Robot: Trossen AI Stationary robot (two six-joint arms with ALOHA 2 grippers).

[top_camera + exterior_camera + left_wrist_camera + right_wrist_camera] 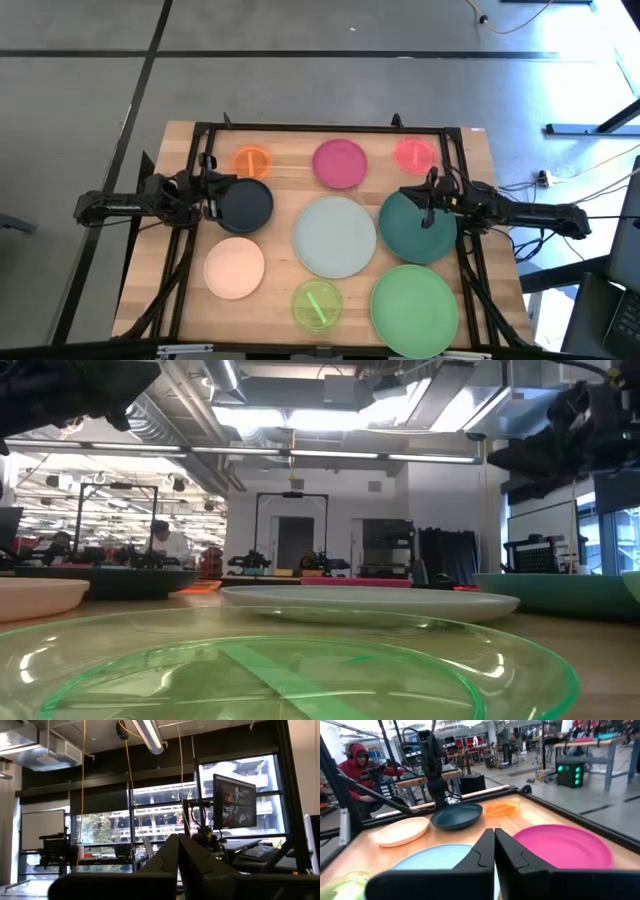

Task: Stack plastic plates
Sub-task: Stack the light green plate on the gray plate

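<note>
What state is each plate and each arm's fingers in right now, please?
Large pale grey-blue plastic plate: flat, unstacked.
Large teal plate: flat, right gripper above its edge.
Large green plate: flat, alone.
Medium magenta plate: flat, alone.
Medium navy plate: flat, left gripper beside it.
Medium peach plate: flat, alone.
Small orange plate, pink-red plate, lime plate: flat, unstacked.
Both grippers' fingers: shut, empty.

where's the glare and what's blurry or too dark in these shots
High view: window light washes out the floor at upper right, and the pink-red plate looks overexposed. Low view: the lime plate looms large and soft up close, ceiling lights blown out. Left wrist view: bright windows leave the left gripper in silhouette. Right wrist view: evenly lit, magenta plate clear.
</note>
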